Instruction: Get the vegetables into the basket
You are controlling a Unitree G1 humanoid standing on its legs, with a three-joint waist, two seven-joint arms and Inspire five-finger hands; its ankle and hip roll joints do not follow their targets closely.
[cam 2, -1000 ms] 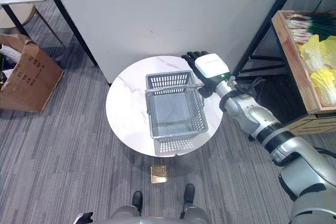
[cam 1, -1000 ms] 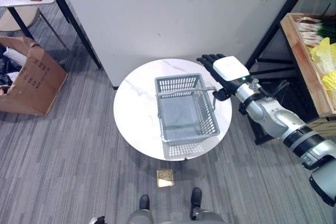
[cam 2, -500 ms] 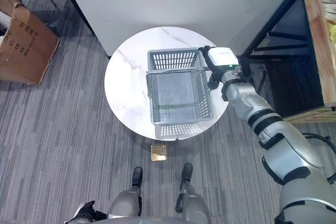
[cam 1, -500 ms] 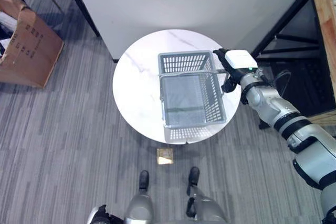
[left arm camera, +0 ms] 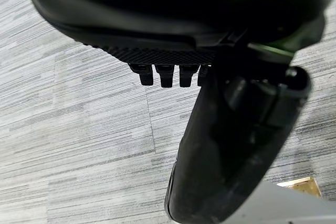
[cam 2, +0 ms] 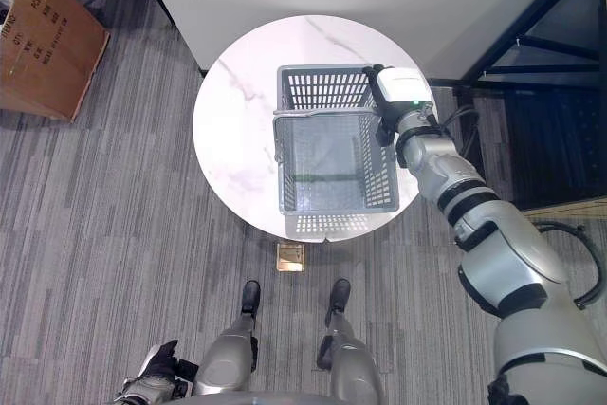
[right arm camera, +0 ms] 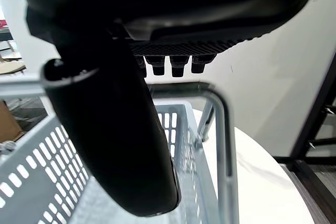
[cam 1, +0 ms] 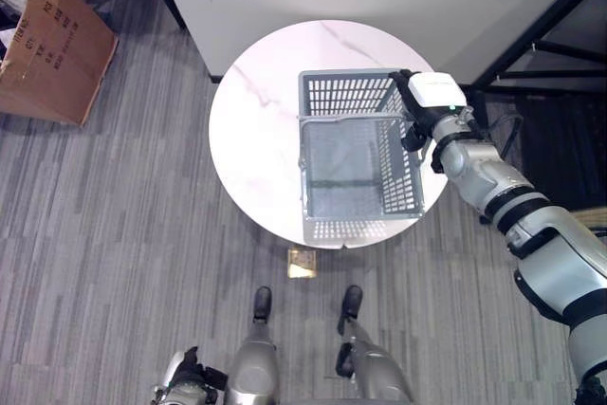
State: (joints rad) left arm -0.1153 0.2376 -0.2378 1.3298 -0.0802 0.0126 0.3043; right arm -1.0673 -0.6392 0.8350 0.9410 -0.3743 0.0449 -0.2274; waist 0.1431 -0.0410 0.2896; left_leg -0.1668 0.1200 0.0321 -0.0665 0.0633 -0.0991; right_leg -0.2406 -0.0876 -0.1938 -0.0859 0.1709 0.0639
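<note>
Here the grey basket [cam 1: 360, 166] holds nothing, on the round table [cam 1: 251, 139].

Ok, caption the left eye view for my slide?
Right hand at the grey basket's handle on a round white table.

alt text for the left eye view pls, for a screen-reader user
Seen from above, a grey plastic basket with nothing in it sits on a round white marble table, and the robot's right hand is at the basket's right rim by the handle. A cardboard box stands on the grey striped floor at upper left, and a small tan block lies just below the table.
</note>
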